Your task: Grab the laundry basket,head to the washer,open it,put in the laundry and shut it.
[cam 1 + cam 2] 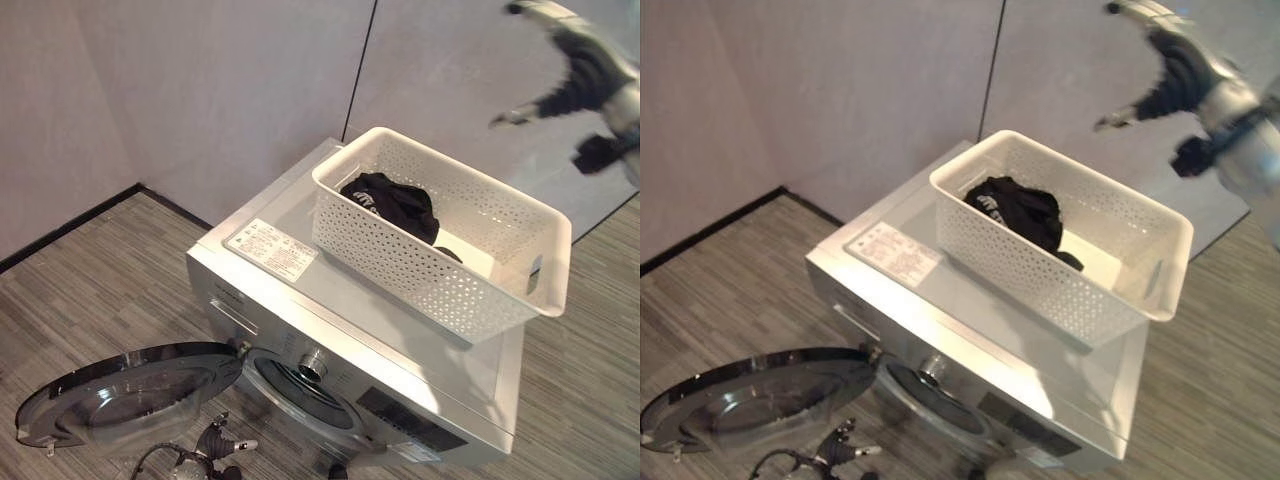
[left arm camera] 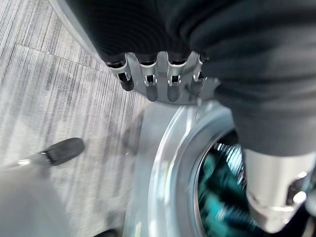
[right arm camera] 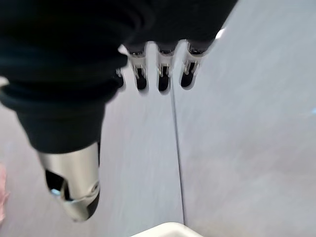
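A white perforated laundry basket point(image 1: 440, 292) stands on top of the silver washer point(image 1: 400, 345), with dark laundry point(image 1: 395, 205) bunched in its far end. The washer's round door point(image 1: 130, 395) hangs wide open to the lower left, and the drum opening point(image 1: 300, 388) is uncovered. My right hand point(image 1: 590, 70) is raised high above and behind the basket's right end, fingers spread and holding nothing; its fingers point(image 3: 163, 74) face the wall. My left hand point(image 1: 215, 443) hangs low beside the open door, open and empty, its fingers point(image 2: 150, 81) near the drum's rim point(image 2: 165, 163).
Grey wall panels point(image 1: 220, 90) stand close behind the washer, with a dark skirting strip point(image 1: 70, 225) along the left. Wood-patterned floor point(image 1: 90, 300) lies open to the left and front. A control knob point(image 1: 312, 363) sits on the washer's front.
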